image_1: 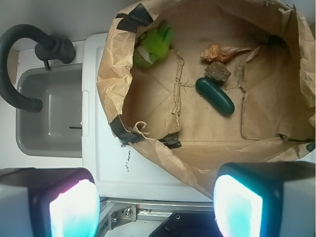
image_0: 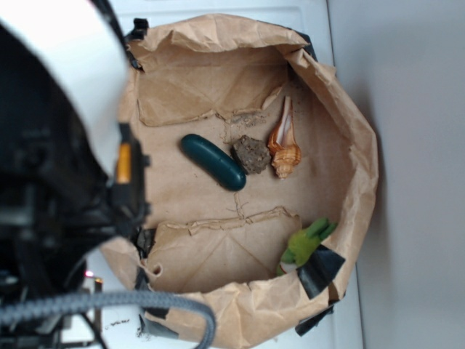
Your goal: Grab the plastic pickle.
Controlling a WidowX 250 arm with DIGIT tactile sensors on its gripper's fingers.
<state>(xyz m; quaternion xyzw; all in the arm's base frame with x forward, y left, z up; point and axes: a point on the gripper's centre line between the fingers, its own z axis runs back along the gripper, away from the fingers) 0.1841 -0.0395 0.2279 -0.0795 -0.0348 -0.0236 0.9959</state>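
Hanging spread wide and empty, the pincer (image_1: 155, 207), tips cropped, sits apart from the plastic pickle (image_1: 215, 96).

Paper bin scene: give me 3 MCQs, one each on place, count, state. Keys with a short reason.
1. What lies directly beside the plastic pickle?
A. the brown rock
B. the lime-green leafy toy
C. the faucet

2. How many loose objects lie inside the paper-lined bin?
A. two
B. four
C. six

3. What state is the gripper in?
A. shut on the pickle
B. open, holding nothing
C. shut on the seashell

Key:
1 A, the rock sits at the pickle's end.
2 B, pickle, rock, seashell and leafy toy.
3 B, wrist view shows both fingers wide apart, outside the bin.
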